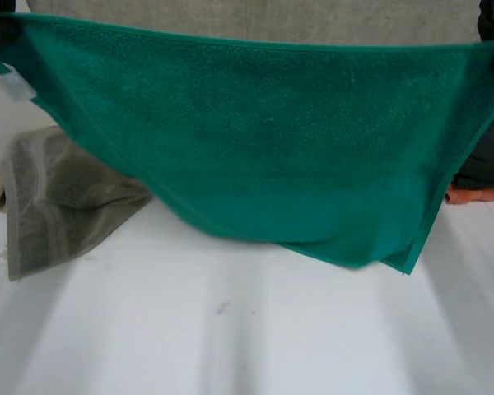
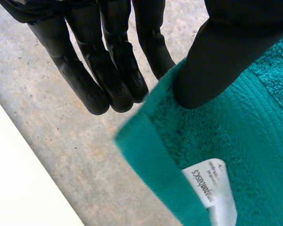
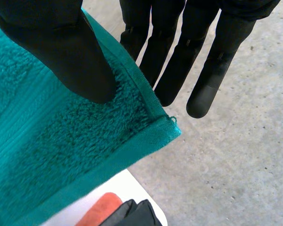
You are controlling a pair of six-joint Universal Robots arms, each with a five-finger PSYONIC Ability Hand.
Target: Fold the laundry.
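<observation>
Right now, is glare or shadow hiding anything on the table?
Head view: no harsh glare; the green towel casts a soft shadow on the white table and screens what's behind it; the grey towel is lit well. Left wrist view: the left hand shows black, pinching the towel's corner. Right wrist view: likewise the right hand.

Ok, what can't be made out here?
Head view: the green towel hides part of the grey towel and part of the orange cloth and dark garment.
Head view: the far side of the white table is behind the green towel.
Left wrist view: the fine print on the white label is too small to read.
Right wrist view: the orange cloth and dark garment are cut off by the edge.
</observation>
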